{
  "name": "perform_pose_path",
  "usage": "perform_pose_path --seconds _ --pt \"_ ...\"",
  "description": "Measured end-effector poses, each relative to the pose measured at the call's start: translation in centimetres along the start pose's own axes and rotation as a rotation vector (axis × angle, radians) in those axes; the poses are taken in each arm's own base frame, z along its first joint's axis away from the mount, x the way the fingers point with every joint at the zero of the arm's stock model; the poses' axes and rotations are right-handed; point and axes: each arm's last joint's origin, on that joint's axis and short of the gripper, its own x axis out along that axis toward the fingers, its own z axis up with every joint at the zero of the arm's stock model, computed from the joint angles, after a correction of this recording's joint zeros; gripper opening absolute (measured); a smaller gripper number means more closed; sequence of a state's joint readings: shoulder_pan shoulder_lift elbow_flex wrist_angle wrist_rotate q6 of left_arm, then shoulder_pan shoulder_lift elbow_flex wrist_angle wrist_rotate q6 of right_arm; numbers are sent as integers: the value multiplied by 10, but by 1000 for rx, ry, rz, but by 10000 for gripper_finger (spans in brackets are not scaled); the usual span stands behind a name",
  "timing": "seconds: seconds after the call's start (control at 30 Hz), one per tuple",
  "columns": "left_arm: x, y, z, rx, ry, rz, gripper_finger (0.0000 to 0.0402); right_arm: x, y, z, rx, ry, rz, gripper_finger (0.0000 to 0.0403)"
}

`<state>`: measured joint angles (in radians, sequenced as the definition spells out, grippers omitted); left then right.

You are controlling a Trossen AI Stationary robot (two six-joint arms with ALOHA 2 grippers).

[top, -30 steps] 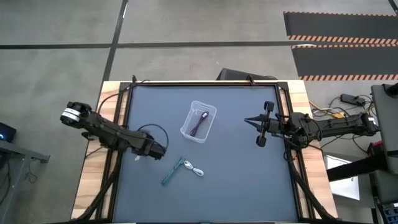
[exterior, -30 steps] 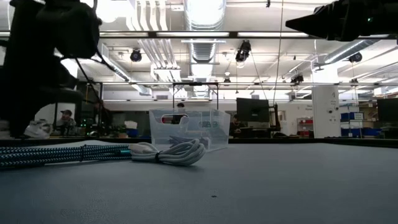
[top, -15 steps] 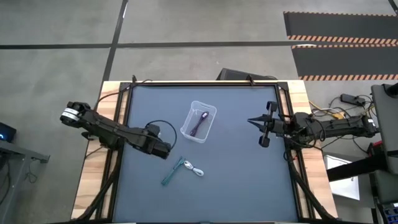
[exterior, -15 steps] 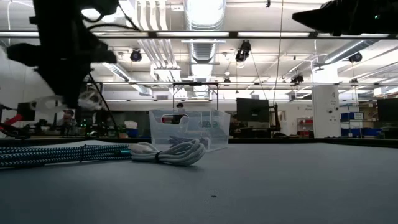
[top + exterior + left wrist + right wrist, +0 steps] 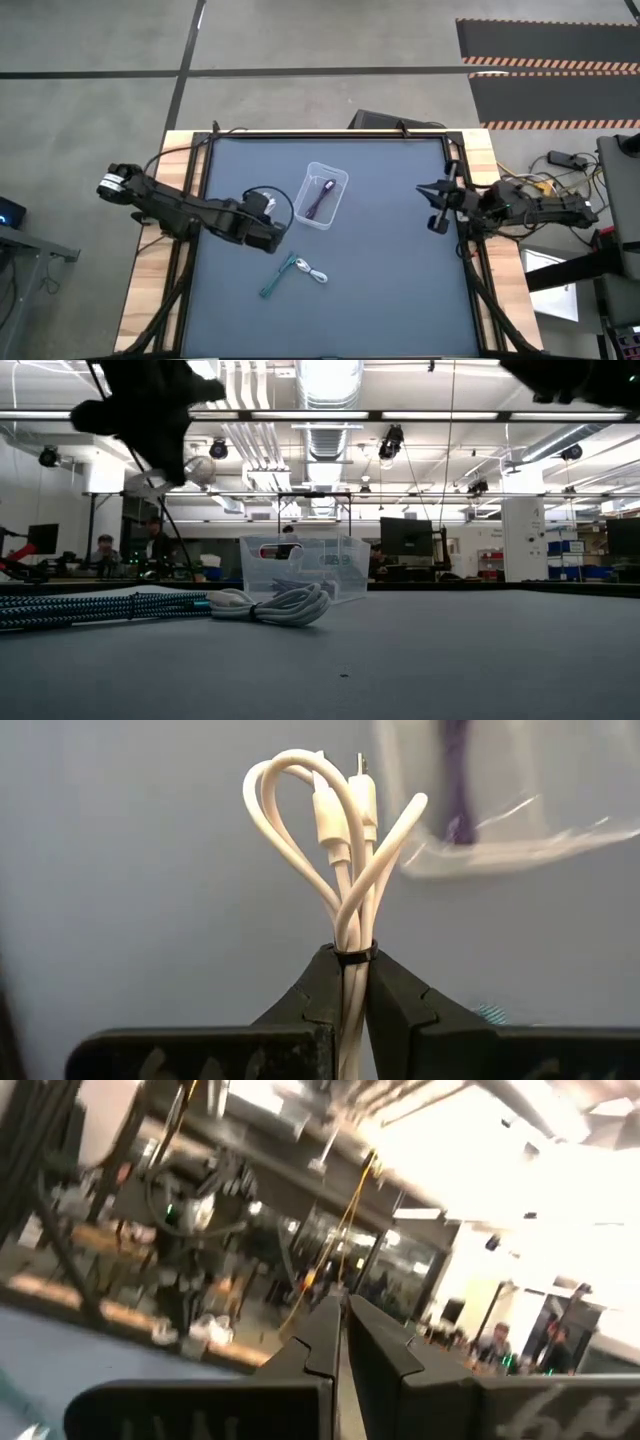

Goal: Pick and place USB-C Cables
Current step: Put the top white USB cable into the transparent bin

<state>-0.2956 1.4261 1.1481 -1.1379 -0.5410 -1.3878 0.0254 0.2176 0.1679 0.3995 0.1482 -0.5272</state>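
My left gripper [image 5: 352,963] is shut on a white USB-C cable bundle [image 5: 320,830]. In the high view it [image 5: 272,236] hovers left of the clear bin [image 5: 320,196], which holds the purple cable [image 5: 322,198]. The teal-green cable [image 5: 275,280] and another white cable [image 5: 316,274] lie on the mat nearer the front edge. They also show in the low view, white [image 5: 280,605] and teal [image 5: 100,608], in front of the bin [image 5: 305,565]. My right gripper [image 5: 432,197] is shut and empty, raised at the right side. My left gripper pinches the white bundle between its two fingers at the tied waist, just behind the black tie [image 5: 355,956]. The loops and the two plugs [image 5: 345,805] stick out past the fingertips. The bundle is lifted clear of the table.
The dark mat [image 5: 380,290] shows bare at the front right. Wooden table edges [image 5: 150,290] run along both sides. The left arm's black wire loop [image 5: 272,198] hangs beside the bin. People and desks show in the room beyond the table.
My left gripper has risen and gone toward the table's right, closer to the clear bin. My right gripper has drawn back toward the table's right edge. The cables on the mat have stayed put.
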Motion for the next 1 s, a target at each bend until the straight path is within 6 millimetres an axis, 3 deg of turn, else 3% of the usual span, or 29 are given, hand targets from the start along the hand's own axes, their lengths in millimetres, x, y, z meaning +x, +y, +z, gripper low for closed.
perform_pose_path --seconds 0.47,0.7,1.0 --pt "-30 -38 40 150 -300 -274 11 -3 0 0 -3 -16 -6 13" --pt "-32 -51 66 214 -457 -368 11 -3 0 0 -5 -17 -7 13" --pt "-21 -47 93 183 -526 -362 11 -3 0 0 -6 -17 -8 13"
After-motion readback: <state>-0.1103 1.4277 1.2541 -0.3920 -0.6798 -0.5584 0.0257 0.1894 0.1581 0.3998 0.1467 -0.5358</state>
